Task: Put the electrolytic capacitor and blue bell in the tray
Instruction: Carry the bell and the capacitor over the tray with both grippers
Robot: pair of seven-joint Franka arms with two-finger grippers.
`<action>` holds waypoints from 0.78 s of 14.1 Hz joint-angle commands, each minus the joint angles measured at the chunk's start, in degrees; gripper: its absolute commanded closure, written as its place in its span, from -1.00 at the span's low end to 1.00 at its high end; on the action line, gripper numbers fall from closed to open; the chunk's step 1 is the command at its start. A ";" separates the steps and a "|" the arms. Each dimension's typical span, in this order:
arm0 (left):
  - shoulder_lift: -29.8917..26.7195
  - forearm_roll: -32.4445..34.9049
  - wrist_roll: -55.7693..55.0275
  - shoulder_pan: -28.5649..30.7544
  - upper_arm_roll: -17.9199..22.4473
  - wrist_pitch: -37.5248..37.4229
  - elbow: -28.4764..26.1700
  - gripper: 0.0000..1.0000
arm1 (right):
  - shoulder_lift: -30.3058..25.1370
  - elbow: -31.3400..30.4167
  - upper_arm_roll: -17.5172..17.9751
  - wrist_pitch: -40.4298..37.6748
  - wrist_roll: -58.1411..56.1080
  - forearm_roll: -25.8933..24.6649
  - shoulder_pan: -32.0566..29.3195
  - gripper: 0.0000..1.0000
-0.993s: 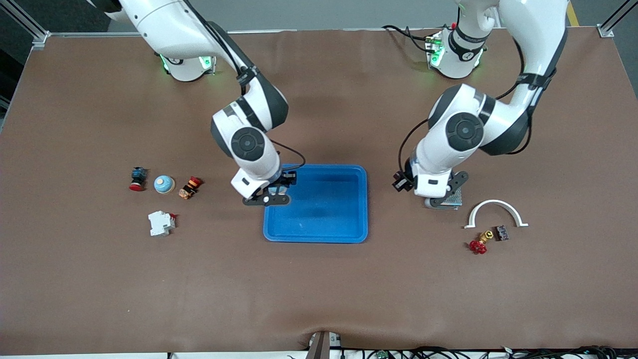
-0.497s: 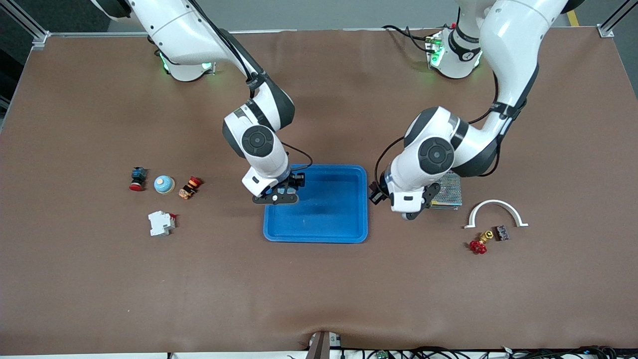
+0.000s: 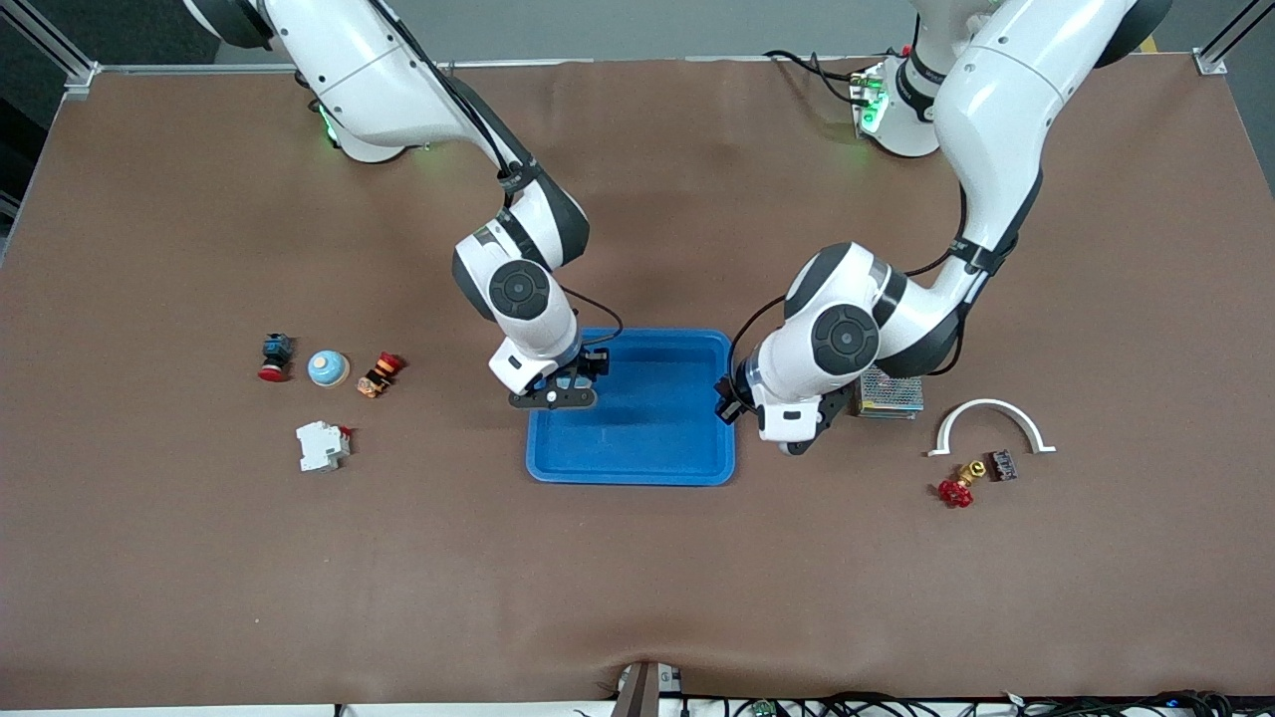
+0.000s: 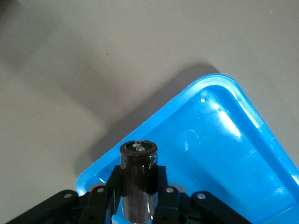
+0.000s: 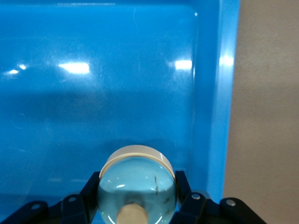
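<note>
The tray (image 3: 657, 460) is lying in the middle of the front view on the brown desk (image 3: 637, 597), with nothing resting in it.

The right arm is reaching down from the top of the frame, and the right hand (image 3: 554, 394) is hanging over the tray's edge toward the right arm's end. In the right wrist view, the right hand (image 5: 138, 198) is clamping the blue bell (image 5: 138, 184), a pale-blue dome with a cream rim. The tray floor (image 5: 93, 93) is spreading out beneath it.

The left hand (image 3: 794, 441) is hovering over the desk just beside the tray's rim at the left arm's end. In the left wrist view, the left hand (image 4: 138, 207) is gripping the electrolytic capacitor (image 4: 138, 179), a dark brown cylinder. A corner of the tray (image 4: 224, 149) is showing below it.

Toward the right arm's end, at mid-height of the frame, a red-capped button (image 3: 274, 358), a second pale-blue dome (image 3: 328, 367), an orange-and-red part (image 3: 380, 374) and a white breaker (image 3: 322, 445) are sitting together. Toward the left arm's end, a metal mesh box (image 3: 893, 394), a white arch (image 3: 989, 423) and a red-handled valve (image 3: 958, 487) are lying well apart from the tray.
</note>
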 commanded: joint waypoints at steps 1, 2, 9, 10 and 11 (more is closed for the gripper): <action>1.75 1.52 -2.12 -1.30 0.42 2.10 1.59 1.00 | 0.45 -0.22 -0.46 0.92 0.74 -0.38 1.02 0.13; 1.93 1.52 -2.21 -1.48 1.03 2.55 1.59 1.00 | 0.63 -0.22 -0.46 1.18 0.74 -0.38 1.02 0.13; 2.89 1.43 -1.95 -4.47 5.16 2.73 3.78 1.00 | 2.12 -0.22 -0.72 2.59 1.09 -0.38 2.34 0.10; 3.94 1.43 -1.60 -4.47 5.34 2.90 4.57 1.00 | 2.39 -0.22 -0.72 3.02 1.18 -0.38 2.60 0.10; 4.56 1.52 -1.42 -4.56 5.34 2.99 5.19 1.00 | 2.48 -0.22 -0.72 3.03 1.18 -0.47 2.69 0.08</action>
